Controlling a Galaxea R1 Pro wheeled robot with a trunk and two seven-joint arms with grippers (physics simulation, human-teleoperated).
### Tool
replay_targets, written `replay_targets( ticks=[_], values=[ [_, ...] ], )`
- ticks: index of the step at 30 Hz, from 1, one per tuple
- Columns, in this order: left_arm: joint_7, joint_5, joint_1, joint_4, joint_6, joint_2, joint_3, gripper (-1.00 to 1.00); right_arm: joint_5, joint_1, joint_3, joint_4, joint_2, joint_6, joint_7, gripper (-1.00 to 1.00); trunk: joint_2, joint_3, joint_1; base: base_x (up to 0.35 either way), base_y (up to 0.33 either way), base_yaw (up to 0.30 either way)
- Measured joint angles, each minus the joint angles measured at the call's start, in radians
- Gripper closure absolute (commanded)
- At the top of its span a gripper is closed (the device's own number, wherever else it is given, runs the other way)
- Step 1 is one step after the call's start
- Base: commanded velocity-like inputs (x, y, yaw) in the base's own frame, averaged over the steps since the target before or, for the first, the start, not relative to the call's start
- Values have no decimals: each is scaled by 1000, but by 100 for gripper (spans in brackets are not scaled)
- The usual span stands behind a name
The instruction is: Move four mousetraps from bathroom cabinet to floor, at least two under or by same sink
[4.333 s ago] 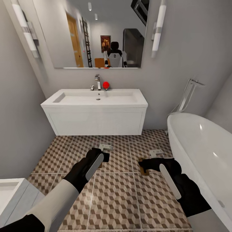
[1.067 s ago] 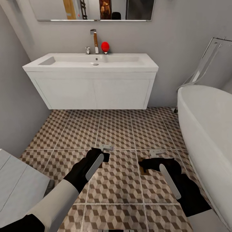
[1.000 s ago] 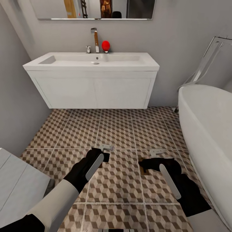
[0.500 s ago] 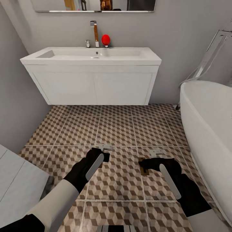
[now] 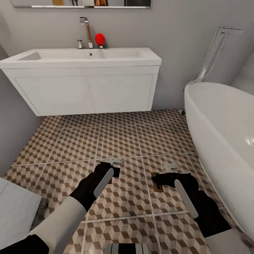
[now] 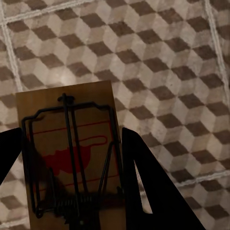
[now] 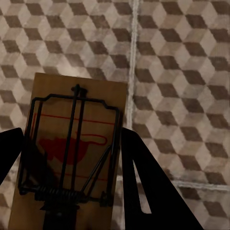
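Observation:
My left gripper [image 5: 113,170] and right gripper [image 5: 161,177] hang side by side low over the bathroom floor [image 5: 120,141], a couple of tiles in front of the sink [image 5: 81,58]. Each is shut on a mousetrap. In the left wrist view a tan board with dark wire and a red mark [image 6: 72,158] sits between the dark fingers [image 6: 143,187]. The right wrist view has the same kind of mousetrap [image 7: 72,153] held between its fingers [image 7: 143,187]. From the head view only brown corners of the traps [image 5: 110,181] [image 5: 157,187] peek out under the grippers.
A white bathtub [image 5: 225,134] fills the right side, with a tall chrome filler [image 5: 215,49] behind it. A faucet [image 5: 86,31] and a red object [image 5: 100,38] stand on the sink's back ledge. A white unit [image 5: 14,211] is at lower left.
The whole picture has shifted: the sink now sits further left and the bathtub takes more of the right. Both arms keep the same pose with the traps held.

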Motion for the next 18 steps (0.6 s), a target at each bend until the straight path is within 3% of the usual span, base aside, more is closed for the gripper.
replay_targets(
  ticks=[18],
  values=[
    [0,0,0,0,0,0,-1,100,0,0,0,0,1,-2,0,100,-126,-56,69,0,0,-6]
  ],
)
